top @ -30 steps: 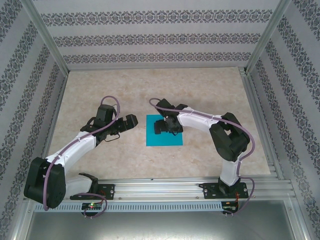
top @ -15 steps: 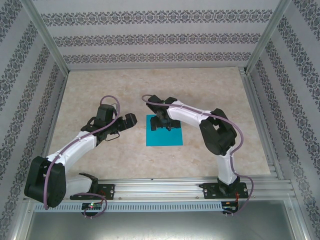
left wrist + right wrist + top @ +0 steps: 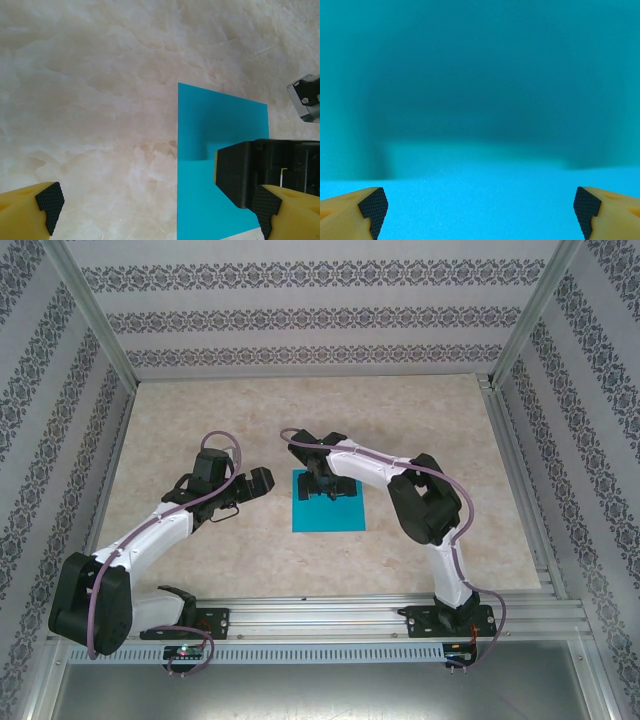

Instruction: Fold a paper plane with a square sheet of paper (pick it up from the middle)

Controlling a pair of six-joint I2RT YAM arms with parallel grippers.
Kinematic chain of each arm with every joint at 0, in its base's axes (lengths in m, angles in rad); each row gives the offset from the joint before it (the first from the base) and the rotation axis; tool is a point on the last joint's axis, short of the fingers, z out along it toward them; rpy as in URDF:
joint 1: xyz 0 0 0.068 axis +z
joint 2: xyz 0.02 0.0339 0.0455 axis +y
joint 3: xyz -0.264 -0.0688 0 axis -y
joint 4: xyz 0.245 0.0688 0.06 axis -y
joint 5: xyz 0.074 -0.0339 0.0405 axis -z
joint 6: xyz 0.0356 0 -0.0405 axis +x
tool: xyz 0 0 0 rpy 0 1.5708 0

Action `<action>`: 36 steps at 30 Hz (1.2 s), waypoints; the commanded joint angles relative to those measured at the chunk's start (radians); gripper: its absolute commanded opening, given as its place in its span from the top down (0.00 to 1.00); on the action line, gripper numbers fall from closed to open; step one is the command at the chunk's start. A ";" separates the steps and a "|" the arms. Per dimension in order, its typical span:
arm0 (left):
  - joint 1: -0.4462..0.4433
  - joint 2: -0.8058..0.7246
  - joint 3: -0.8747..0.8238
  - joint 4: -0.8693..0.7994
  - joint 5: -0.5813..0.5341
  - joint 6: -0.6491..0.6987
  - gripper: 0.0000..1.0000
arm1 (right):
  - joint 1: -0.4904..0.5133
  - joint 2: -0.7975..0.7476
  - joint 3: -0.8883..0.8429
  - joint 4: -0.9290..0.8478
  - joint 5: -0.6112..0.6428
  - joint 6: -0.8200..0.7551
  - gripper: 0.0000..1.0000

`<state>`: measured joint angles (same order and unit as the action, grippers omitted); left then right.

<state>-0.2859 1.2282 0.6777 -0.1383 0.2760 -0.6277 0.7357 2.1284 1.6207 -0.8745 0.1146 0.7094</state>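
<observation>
From the top external camera, the square sheet of paper [image 3: 330, 516] lies flat on the marble-patterned table [image 3: 180, 410], about midway between the two arms and a little nearer the near edge than the far one. It is teal-blue and unfolded, and its edges run roughly square to the table. The right gripper [image 3: 328, 487] hangs over the far half of the sheet, with its arm reaching in from the right. Whether its fingertips touch the paper cannot be told from here. The left gripper [image 3: 260, 482] sits just left of the sheet and clear of it, pointing toward it.

From the left wrist camera, the left gripper [image 3: 157, 207] has its jaws spread wide. One yellow finger with a black pad is at the lower left corner and the other at the lower right, with only bare table and a strip of paper between them; it holds nothing. The sheet [image 3: 220, 125] lies flat, with one straight edge and a corner plainly visible against the pale table. The black body of the right gripper [image 3: 260, 170] stands over the sheet and casts a shadow on it.

From the right wrist camera, the right gripper [image 3: 480, 207] is also fully spread, its padded fingertips [image 3: 374, 205] at the two lower corners. Nothing is pinched between them. The sheet [image 3: 480, 75] lies close below, darkened by the gripper's own shadow across the upper part and brighter near the fingertips. Contact with the paper cannot be judged.
</observation>
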 commanded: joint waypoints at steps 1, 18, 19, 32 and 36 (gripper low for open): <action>0.008 -0.011 0.012 -0.006 -0.011 0.030 0.00 | 0.003 0.025 -0.013 -0.008 -0.009 0.021 0.02; 0.008 -0.012 0.015 -0.015 -0.004 0.029 0.00 | -0.007 0.069 -0.140 0.089 -0.093 0.021 0.03; 0.007 -0.011 0.015 -0.016 -0.004 0.029 0.00 | -0.009 0.064 -0.142 0.091 -0.095 0.018 0.02; 0.007 -0.010 0.018 -0.014 0.006 0.013 0.00 | -0.012 0.046 -0.141 0.078 -0.065 0.007 0.08; 0.008 -0.009 0.019 -0.014 0.012 0.009 0.00 | -0.010 0.042 -0.138 0.078 -0.064 0.007 0.08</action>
<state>-0.2859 1.2282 0.6777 -0.1421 0.2806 -0.6273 0.7227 2.1059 1.5177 -0.7620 0.0669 0.7155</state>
